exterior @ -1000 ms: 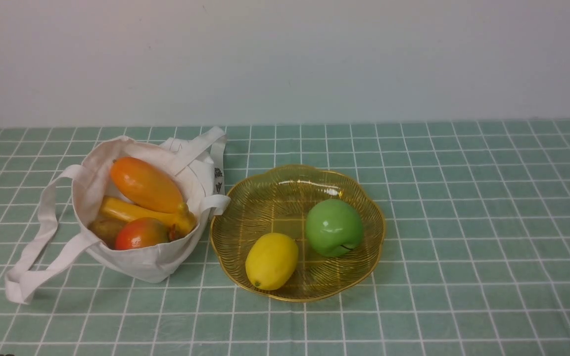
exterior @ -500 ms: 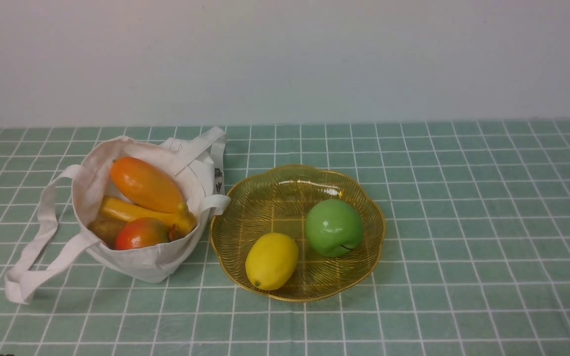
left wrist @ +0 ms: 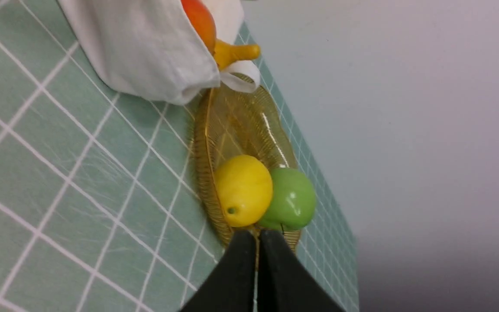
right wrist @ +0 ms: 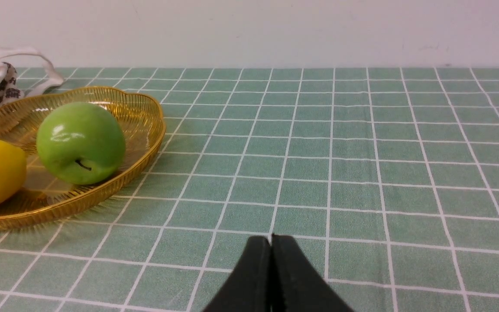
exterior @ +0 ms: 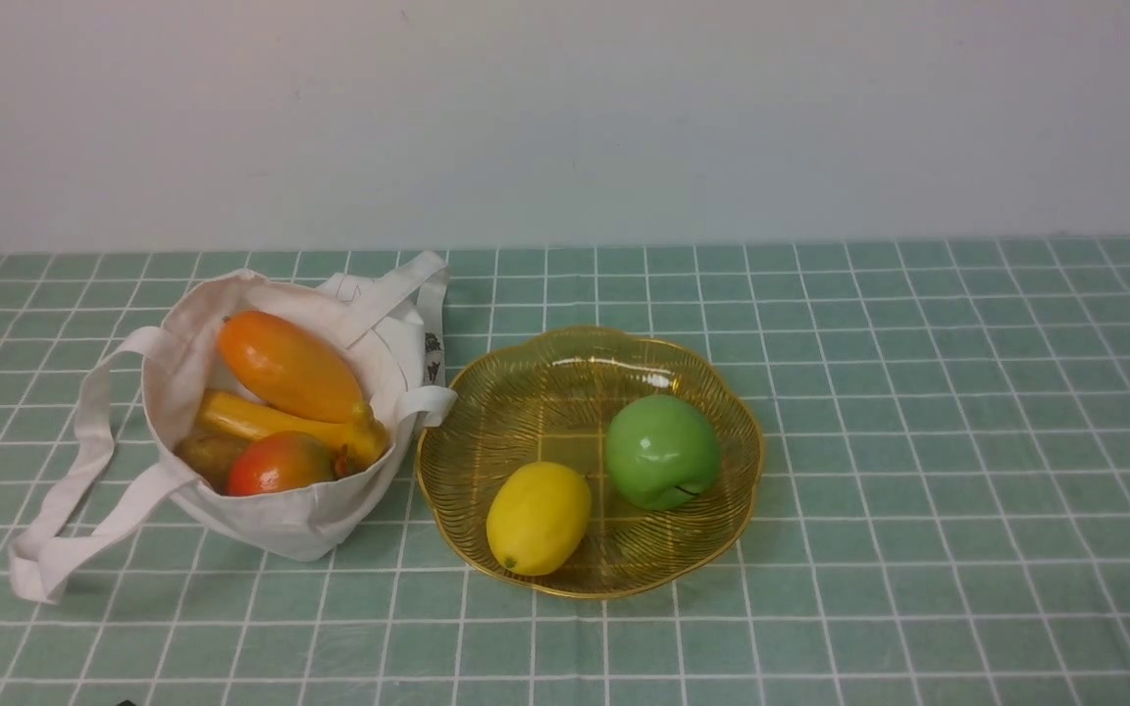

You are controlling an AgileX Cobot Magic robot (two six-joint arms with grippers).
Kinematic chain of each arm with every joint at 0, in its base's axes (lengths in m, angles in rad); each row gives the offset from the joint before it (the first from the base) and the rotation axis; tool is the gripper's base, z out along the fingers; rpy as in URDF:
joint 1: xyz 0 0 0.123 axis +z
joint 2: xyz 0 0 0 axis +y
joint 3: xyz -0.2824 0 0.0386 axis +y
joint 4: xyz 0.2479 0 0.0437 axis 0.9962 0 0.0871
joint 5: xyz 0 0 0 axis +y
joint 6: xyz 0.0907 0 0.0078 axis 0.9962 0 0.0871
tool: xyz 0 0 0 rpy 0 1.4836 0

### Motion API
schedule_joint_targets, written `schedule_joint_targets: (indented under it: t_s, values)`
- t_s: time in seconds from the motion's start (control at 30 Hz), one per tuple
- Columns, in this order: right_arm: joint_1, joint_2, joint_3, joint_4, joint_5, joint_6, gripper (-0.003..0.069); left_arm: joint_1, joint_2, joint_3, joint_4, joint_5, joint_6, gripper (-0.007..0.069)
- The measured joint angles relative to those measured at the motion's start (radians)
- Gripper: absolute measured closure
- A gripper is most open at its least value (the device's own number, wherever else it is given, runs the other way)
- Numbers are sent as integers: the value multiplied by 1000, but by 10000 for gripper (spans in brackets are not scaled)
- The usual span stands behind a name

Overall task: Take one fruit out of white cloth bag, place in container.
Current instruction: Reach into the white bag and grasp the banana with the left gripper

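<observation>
bag [exterior: 281,520]: matt cloth; bowl [exterior: 526,392]: glossy ribbed translucent; apple [exterior: 661,451]: shiny smooth

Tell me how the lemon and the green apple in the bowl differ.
The lemon is yellow and matte; the green apple is green and glossy. The lemon is oval with a small tip; the green apple is rounder with a dark stem. The lemon lies nearer the robot than the green apple. Both rest in the amber bowl.
</observation>
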Motion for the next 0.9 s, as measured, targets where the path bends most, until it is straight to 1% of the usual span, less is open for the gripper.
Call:
schedule_joint_targets:
  t_s: [0.1, 0.17, 0.27, 0.3, 0.33, 0.37, 0.4, 0.43, 0.47, 0.5, 0.53, 0.57, 0.63, 0.7, 0.8, 0.83, 0.9]
  values:
    - [0, 0, 0, 0, 0, 0, 674, 0, 0, 0, -57, -1, 15, 632]
    - [0, 0, 0, 0, 0, 0, 674, 0, 0, -14, -79, 8, 46, 632]
    - [0, 0, 0, 0, 0, 0, 674, 0, 5, -110, -75, 55, 126, 632]
    - [0, 0, 0, 0, 0, 0, 674, 0, 8, -118, -75, 59, 131, 632]
    - [0, 0, 0, 0, 0, 0, 674, 0, 38, -178, -59, 90, 157, 632]
    - [0, 0, 0, 0, 0, 0, 674, 0, 83, -231, -29, 122, 173, 632]
    - [0, 0, 0, 0, 0, 0, 674, 0, 153, -298, 23, 196, 181, 632]
    - [0, 0, 0, 0, 0, 0, 674, 0, 165, -298, 23, 196, 181, 632]
    - [0, 0, 0, 0, 0, 0, 674, 0, 225, -349, 82, 256, 189, 632]
    - [0, 0, 0, 0, 0, 0, 674, 0, 250, -381, 115, 298, 193, 632]
    - [0, 0, 0, 0, 0, 0, 674, 0, 361, -461, 197, 402, 207, 632]
    - [0, 0, 0, 0, 0, 0, 674, 0, 403, -507, 234, 461, 220, 632]
    - [0, 0, 0, 0, 0, 0, 674, 0, 571, -645, 371, 613, 262, 632]
    - [0, 0, 0, 0, 0, 0, 674, 0, 700, -738, 458, 684, 291, 632]
    - [0, 0, 0, 0, 0, 0, 674, 0, 866, -861, 556, 722, 330, 631]
    - [0, 0, 0, 0, 0, 0, 674, 0, 866, -868, 556, 722, 332, 631]
    - [0, 0, 0, 0, 0, 0, 674, 0, 984, -939, 580, 722, 356, 620]
